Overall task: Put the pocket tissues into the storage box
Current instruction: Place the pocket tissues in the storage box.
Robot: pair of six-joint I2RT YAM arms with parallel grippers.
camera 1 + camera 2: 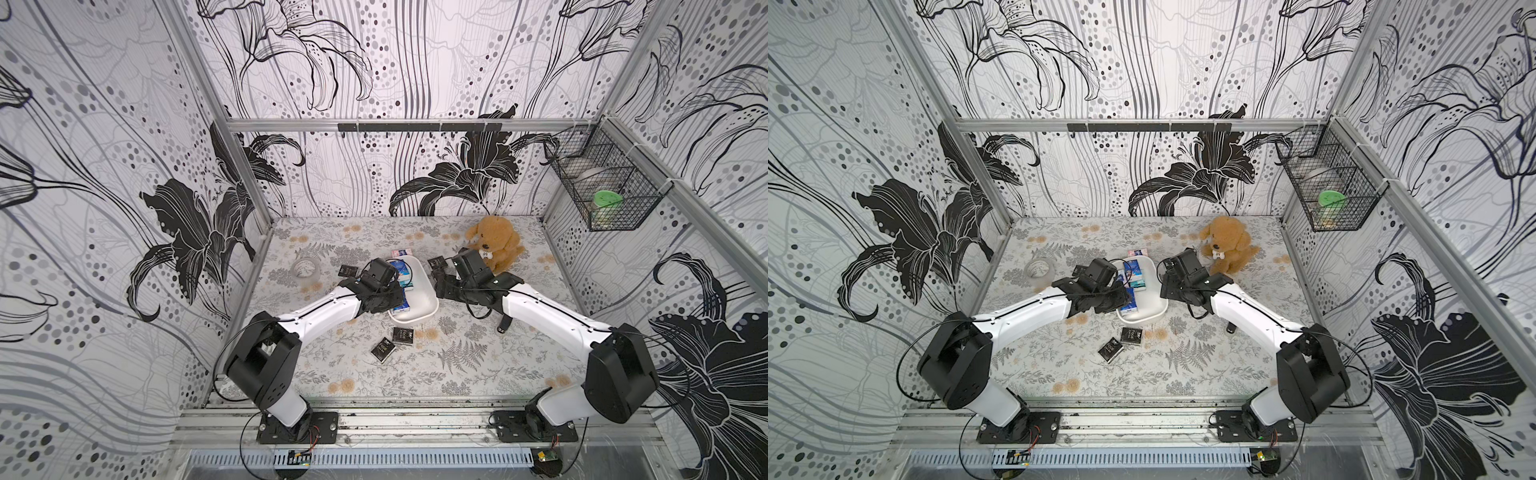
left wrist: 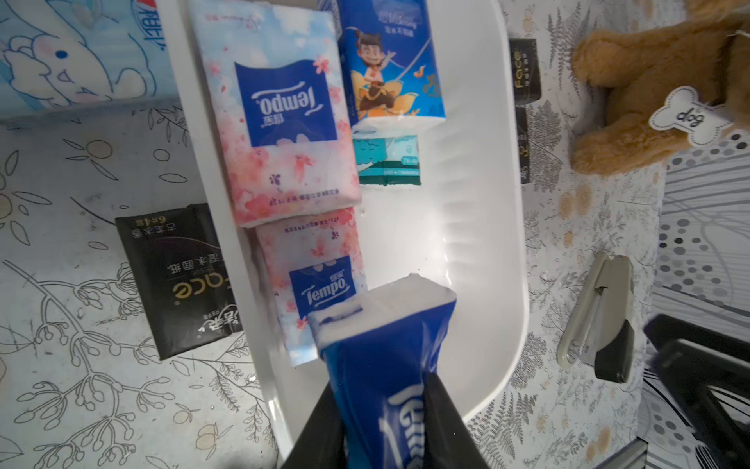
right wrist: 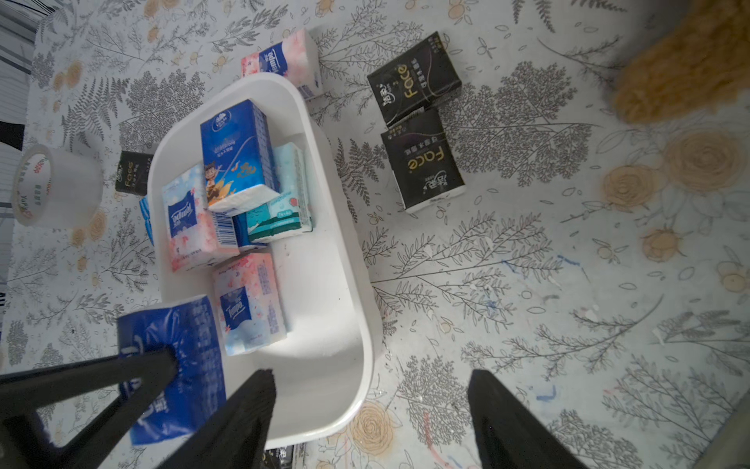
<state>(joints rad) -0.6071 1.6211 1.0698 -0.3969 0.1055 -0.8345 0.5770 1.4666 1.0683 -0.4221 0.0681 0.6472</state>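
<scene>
The white storage box point(image 1: 423, 297) point(image 2: 466, 243) stands mid-table and holds several pocket tissues: two pink-white packets point(image 2: 280, 113), a blue cartoon one point(image 2: 389, 65) and a teal one point(image 2: 385, 162). My left gripper point(image 2: 379, 390) is shut on a dark blue packet point(image 2: 377, 349) point(image 3: 178, 337), held over the box's near end. My right gripper point(image 3: 373, 377) is open and empty, held above the table just right of the box. Black packets point(image 1: 403, 334) lie on the table in front of the box and right of it point(image 3: 426, 162). A pink-white packet point(image 3: 284, 61) lies behind the box.
A brown plush dog point(image 1: 496, 243) sits at the back right. A clear tape roll point(image 1: 305, 270) stands left of the box. A stapler point(image 2: 600, 312) lies under my right arm, with a black stick point(image 1: 503, 324) beside it. A wire basket point(image 1: 602, 187) hangs on the right wall.
</scene>
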